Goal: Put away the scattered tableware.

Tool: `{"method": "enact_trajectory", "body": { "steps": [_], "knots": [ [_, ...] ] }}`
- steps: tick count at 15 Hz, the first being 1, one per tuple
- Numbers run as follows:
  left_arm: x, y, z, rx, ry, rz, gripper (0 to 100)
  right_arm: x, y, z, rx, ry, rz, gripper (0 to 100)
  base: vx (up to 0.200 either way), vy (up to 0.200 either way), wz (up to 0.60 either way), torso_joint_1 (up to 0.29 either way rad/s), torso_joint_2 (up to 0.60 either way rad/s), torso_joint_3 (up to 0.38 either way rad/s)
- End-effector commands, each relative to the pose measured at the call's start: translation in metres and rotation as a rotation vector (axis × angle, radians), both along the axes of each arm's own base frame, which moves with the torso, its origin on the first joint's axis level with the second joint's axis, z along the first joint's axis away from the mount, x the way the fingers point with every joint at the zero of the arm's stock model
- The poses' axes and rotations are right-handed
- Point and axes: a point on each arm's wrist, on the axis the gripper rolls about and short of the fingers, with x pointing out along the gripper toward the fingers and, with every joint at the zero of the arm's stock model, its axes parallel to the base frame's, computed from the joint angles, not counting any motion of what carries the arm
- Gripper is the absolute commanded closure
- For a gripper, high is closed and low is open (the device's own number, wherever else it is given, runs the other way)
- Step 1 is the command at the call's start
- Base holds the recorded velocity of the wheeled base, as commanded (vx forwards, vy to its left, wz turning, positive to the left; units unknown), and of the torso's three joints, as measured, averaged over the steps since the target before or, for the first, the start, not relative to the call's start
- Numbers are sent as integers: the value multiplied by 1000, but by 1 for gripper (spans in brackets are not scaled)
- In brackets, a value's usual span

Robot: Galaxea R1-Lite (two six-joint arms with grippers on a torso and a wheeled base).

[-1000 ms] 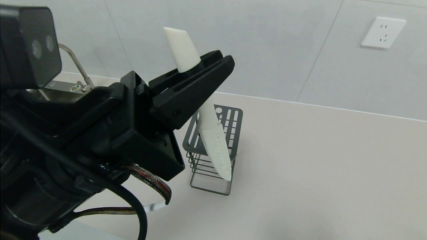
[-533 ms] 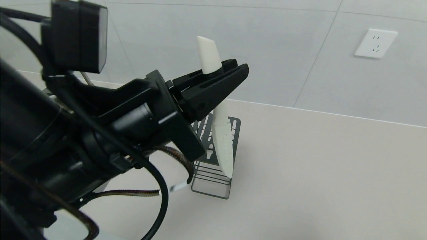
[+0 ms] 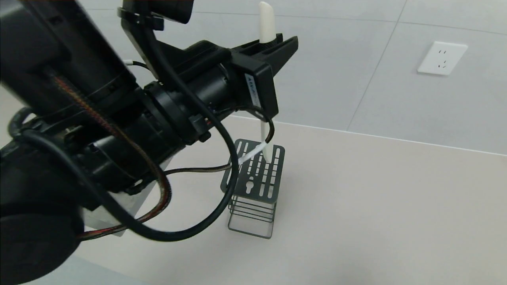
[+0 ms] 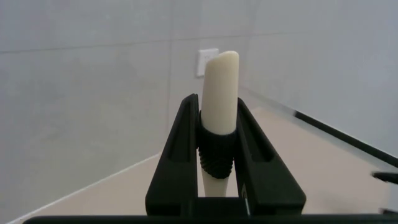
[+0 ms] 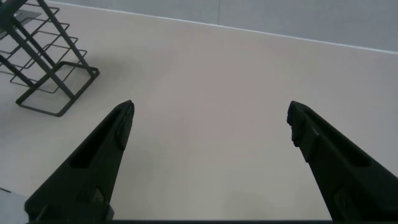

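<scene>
My left gripper (image 3: 274, 42) is shut on a white knife (image 3: 265, 19), held upright with the handle end up. The blade tip (image 3: 267, 153) hangs just over the slotted top of a dark grey wire rack (image 3: 256, 180) standing on the beige counter. In the left wrist view the black fingers (image 4: 183, 140) clamp the white handle (image 4: 220, 87) at a ribbed black pad. My right gripper (image 5: 211, 155) hovers open over bare counter, nothing between its fingers, with the rack (image 5: 43, 68) off to one side.
The beige counter (image 3: 376, 206) stretches wide beside the rack. A grey tiled wall with a white outlet (image 3: 442, 58) rises behind the counter's back edge. My left arm's bulk and cables (image 3: 119, 130) cover the counter beside the rack.
My left arm has moved level and turned the knife from tilted to upright; its tip has moved from beside the rack to just above the rack's top. The head view has shifted slightly.
</scene>
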Motion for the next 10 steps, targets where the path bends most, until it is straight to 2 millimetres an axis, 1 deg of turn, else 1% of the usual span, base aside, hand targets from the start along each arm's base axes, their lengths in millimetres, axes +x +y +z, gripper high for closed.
{"method": "enact_trajectory", "body": {
  "steps": [1,2,3,4,7,9,10],
  "knots": [
    [15,-20,-14,5,21,65,100,0,0,0,1,3,-2,0,0,0,0,0,0,0],
    [18,-28,-23,18,43,83,100,0,0,0,1,3,-2,0,0,0,0,0,0,0],
    [20,-30,-26,24,49,86,100,0,0,0,2,5,-2,0,0,0,0,0,0,0],
    [25,-38,-36,45,59,86,100,0,0,0,2,5,-2,0,0,0,0,0,0,0],
    [33,-49,-47,62,-5,127,100,0,0,0,2,2,-2,0,0,0,0,0,0,0],
    [28,-61,-54,44,-27,143,100,0,0,0,2,2,-2,0,0,0,0,0,0,0],
    [28,-62,-53,36,-27,152,100,0,0,0,2,3,-2,0,0,0,0,0,0,0]
  ]
}}
